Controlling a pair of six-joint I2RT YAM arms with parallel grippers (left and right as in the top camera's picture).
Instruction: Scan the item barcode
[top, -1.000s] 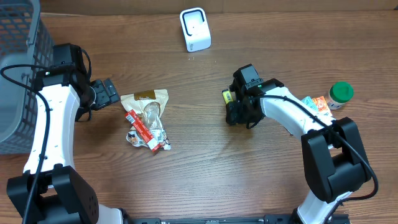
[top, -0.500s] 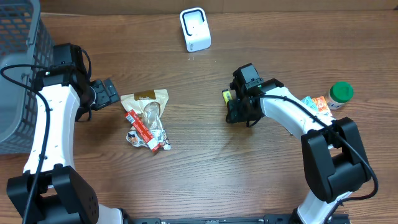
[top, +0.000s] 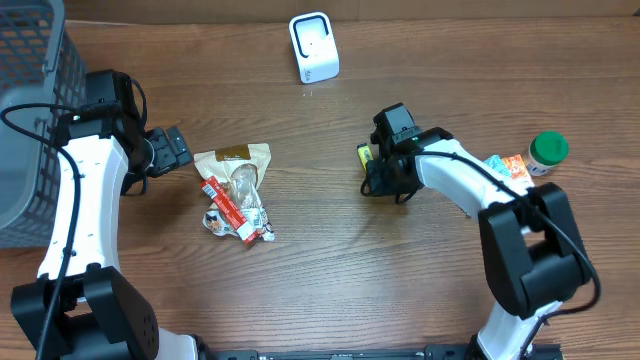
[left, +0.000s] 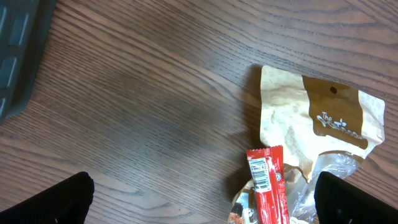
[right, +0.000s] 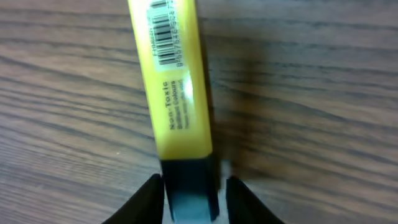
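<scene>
Right gripper (right: 191, 199): 2 fingers (right: 149, 196) sit low over the table (top: 330, 260), 1 on each side of the black end of the highlighter (right: 177, 81). The left finger looks to touch that end and the right one is just beside it. Whether they clamp it cannot be told. The yellow body runs straight away from the fingers, flat on the wood, printed face up. Its barcode (right: 165, 31) is on the part farthest from them.

Overhead: the highlighter lies just ahead of the right gripper, mid-table. The scanner (top: 314, 47) stands upright well beyond the fingers, to their left, at the far edge. Behind the gripper, along the right arm, are an orange packet (top: 512, 166) and a green-lidded jar (top: 548, 150).

Left gripper (left: 208, 202): fingers (left: 62, 199) spread wide, gripping nothing, above the wood. A tan pouch (left: 311, 124) lies ahead of them, toward the right finger. A red wrapper (left: 266, 183) overlaps the pouch's near edge and sits between the 2 fingers, closer to the right one. A basket (top: 30, 120) stands behind the left arm at the table's left edge.
</scene>
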